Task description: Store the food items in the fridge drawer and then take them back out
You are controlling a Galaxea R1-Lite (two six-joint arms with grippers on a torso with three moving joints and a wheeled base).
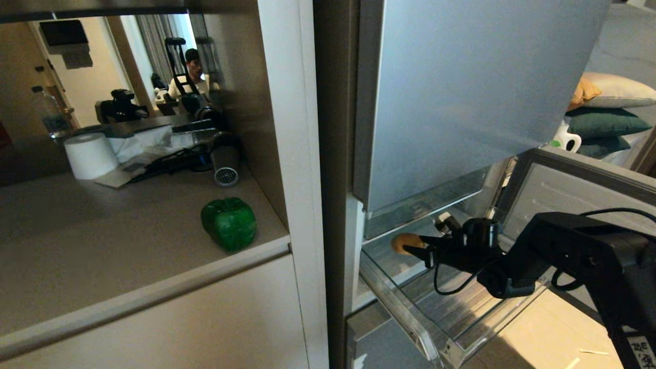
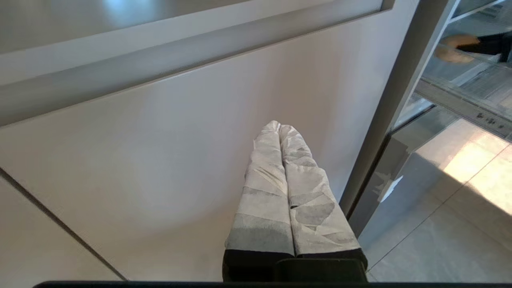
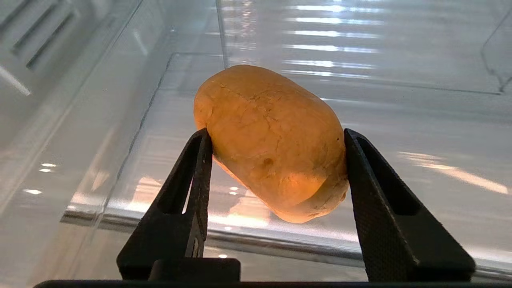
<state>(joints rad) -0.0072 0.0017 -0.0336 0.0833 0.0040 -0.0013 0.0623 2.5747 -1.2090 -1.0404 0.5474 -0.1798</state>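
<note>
paper roll (image 1: 90,155) on counter (image 1: 128,241) | pillows (image 1: 607,115) | person's reflection (image 1: 193,72)

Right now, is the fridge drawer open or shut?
Open. The clear fridge drawer sticks out from the fridge, and the right gripper holds the potato over it.

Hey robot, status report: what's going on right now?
Right tool shut on potato, over open drawer. Left tool shut, parked by cabinet. Pepper on counter. Nothing in the way.
</note>
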